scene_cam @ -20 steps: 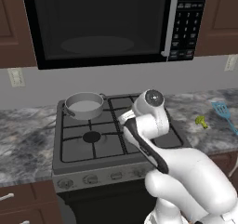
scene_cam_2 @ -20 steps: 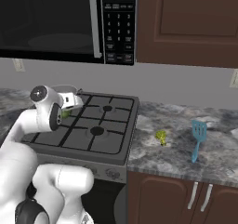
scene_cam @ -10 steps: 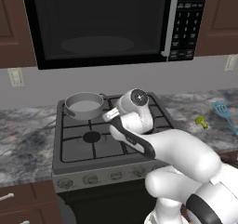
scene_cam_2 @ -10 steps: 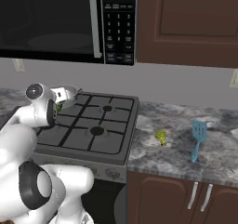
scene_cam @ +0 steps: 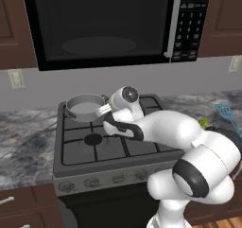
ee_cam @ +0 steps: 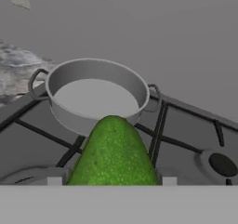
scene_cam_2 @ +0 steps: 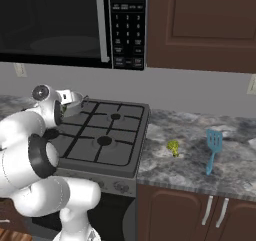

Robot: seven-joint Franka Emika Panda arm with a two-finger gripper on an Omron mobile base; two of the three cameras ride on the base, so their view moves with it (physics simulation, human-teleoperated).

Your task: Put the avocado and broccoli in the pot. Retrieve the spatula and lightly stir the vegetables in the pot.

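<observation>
Avocado (ee_cam: 113,153) pinched in the end effector (ee_cam: 111,181) at lower centre, just short of the pot (ee_cam: 95,95) on the stove (scene_cam: 94,142). Broccoli (scene_cam_2: 173,146) and spatula (scene_cam_2: 213,149) lie on the table (scene_cam_2: 200,170), right. The arm has swung left toward the pot.

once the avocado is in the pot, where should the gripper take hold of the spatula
Grip the spatula by its thin handle, coming straight down from above. It lies flat on the counter, slotted head toward the wall, handle toward the front edge, apart from the broccoli.

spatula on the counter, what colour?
Light blue; the spatula shows best in the right base view.
</observation>
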